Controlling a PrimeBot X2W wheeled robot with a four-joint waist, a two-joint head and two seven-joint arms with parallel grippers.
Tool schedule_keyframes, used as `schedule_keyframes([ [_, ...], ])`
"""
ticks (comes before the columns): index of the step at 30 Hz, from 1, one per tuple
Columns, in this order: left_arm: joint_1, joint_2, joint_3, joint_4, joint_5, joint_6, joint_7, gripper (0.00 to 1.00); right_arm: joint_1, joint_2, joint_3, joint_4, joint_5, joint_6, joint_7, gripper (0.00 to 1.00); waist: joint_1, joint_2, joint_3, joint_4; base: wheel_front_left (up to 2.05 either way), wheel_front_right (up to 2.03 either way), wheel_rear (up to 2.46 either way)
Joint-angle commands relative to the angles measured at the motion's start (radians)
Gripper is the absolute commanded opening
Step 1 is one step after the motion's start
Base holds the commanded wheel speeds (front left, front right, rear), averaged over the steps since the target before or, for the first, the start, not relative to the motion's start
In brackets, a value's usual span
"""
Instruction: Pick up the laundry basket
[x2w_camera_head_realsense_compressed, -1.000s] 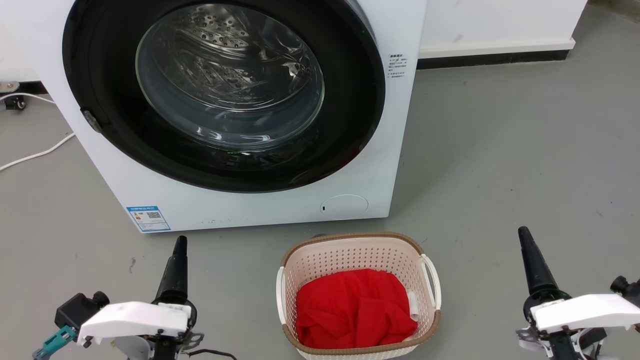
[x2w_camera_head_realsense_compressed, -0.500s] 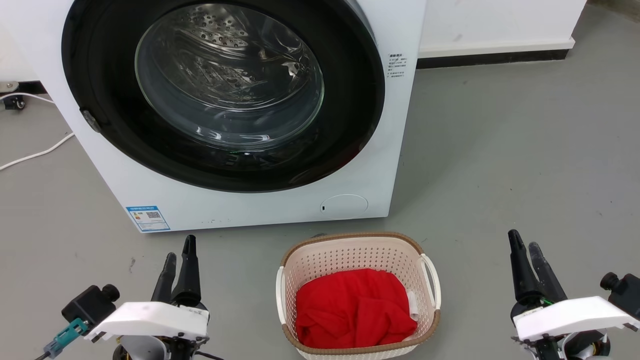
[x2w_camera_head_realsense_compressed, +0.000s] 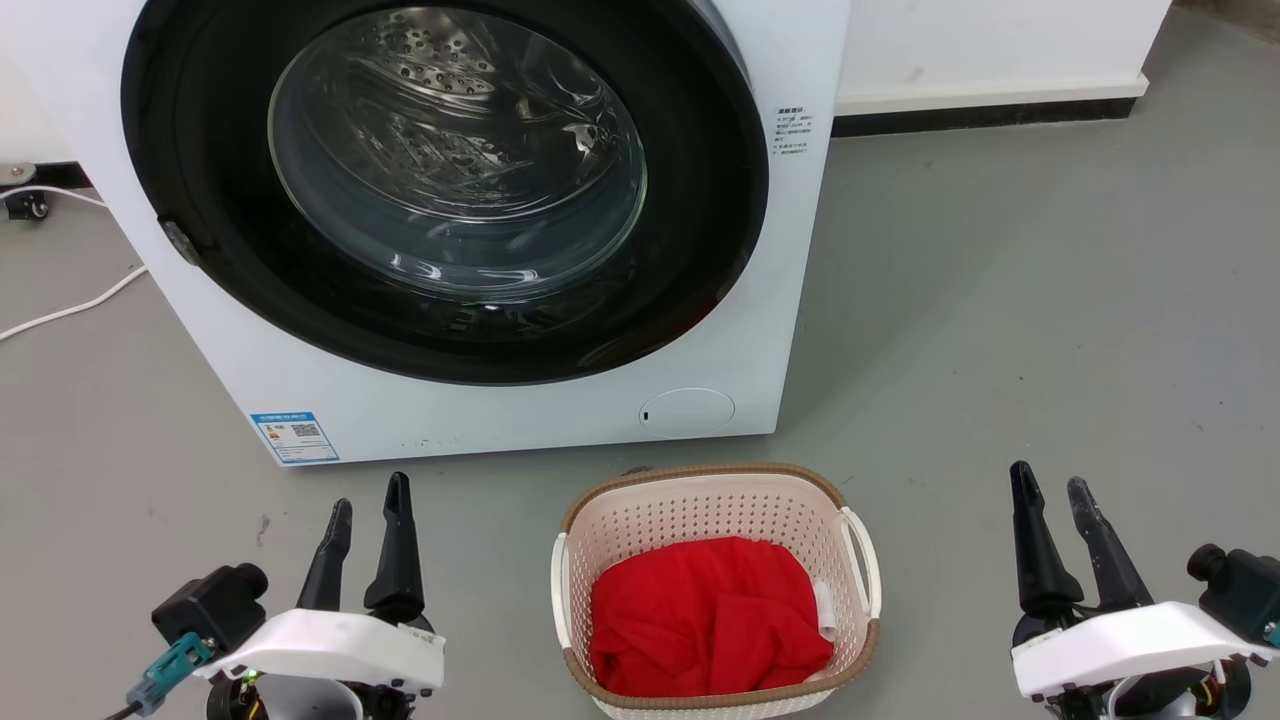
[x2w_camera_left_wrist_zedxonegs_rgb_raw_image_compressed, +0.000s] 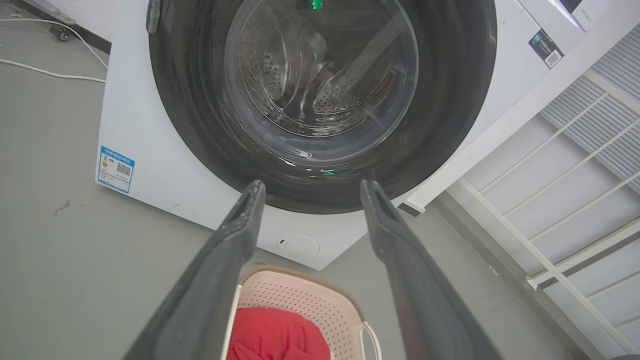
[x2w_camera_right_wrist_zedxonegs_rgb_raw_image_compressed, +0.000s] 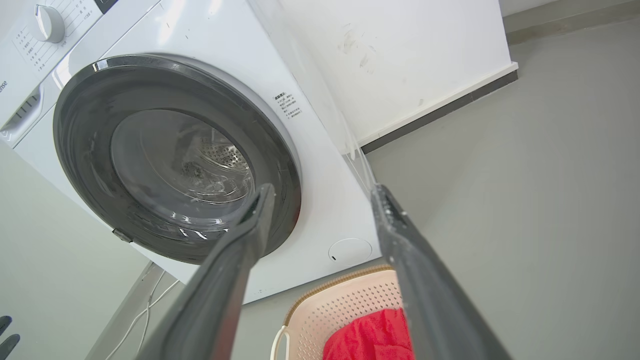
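Note:
The laundry basket (x2w_camera_head_realsense_compressed: 700, 505) stands on the grey floor in front of the washing machine, cream with a brown rim and white loop handles. A red cloth (x2w_camera_head_realsense_compressed: 710, 615) lies inside it. My left gripper (x2w_camera_head_realsense_compressed: 370, 493) is open at the lower left, apart from the basket's left handle (x2w_camera_head_realsense_compressed: 560, 590). My right gripper (x2w_camera_head_realsense_compressed: 1048, 476) is open at the lower right, well clear of the right handle (x2w_camera_head_realsense_compressed: 865, 565). Neither holds anything. The left wrist view shows the basket (x2w_camera_left_wrist_zedxonegs_rgb_raw_image_compressed: 300, 295) below the open left gripper (x2w_camera_left_wrist_zedxonegs_rgb_raw_image_compressed: 312, 184); the right wrist view shows the basket (x2w_camera_right_wrist_zedxonegs_rgb_raw_image_compressed: 340, 305) below the open right gripper (x2w_camera_right_wrist_zedxonegs_rgb_raw_image_compressed: 324, 188).
A white front-loading washing machine (x2w_camera_head_realsense_compressed: 500, 425) with a dark round door (x2w_camera_head_realsense_compressed: 450, 190) stands just behind the basket. A white cable (x2w_camera_head_realsense_compressed: 70, 310) runs over the floor at the far left. A white wall with a dark baseboard (x2w_camera_head_realsense_compressed: 990, 115) lies at the back right.
Both grippers stayed open. The left gripper shifted a little right toward the basket and the right gripper a little left. The basket stayed put.

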Motion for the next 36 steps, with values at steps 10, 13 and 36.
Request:
schedule_keyframes([
  [10, 0.014, 0.004, -0.011, -0.011, 0.129, 0.013, -0.036, 1.0, 0.017, -0.004, 0.004, -0.026, -0.146, 0.0, -0.033, 1.0, 0.0, 0.0, -0.001, -0.002, 0.0, 0.0, 0.0],
  [13, 0.017, 0.004, -0.013, -0.012, 0.162, 0.016, -0.045, 1.0, 0.02, -0.004, 0.006, -0.029, -0.181, 0.0, -0.041, 1.0, 0.0, 0.0, -0.001, -0.001, 0.0, 0.0, 0.0],
  [36, 0.04, 0.004, -0.036, -0.024, 0.385, 0.041, -0.098, 1.0, 0.049, -0.004, 0.008, -0.044, -0.411, 0.0, -0.095, 1.0, 0.0, 0.0, -0.006, -0.002, 0.0, 0.0, 0.0],
])
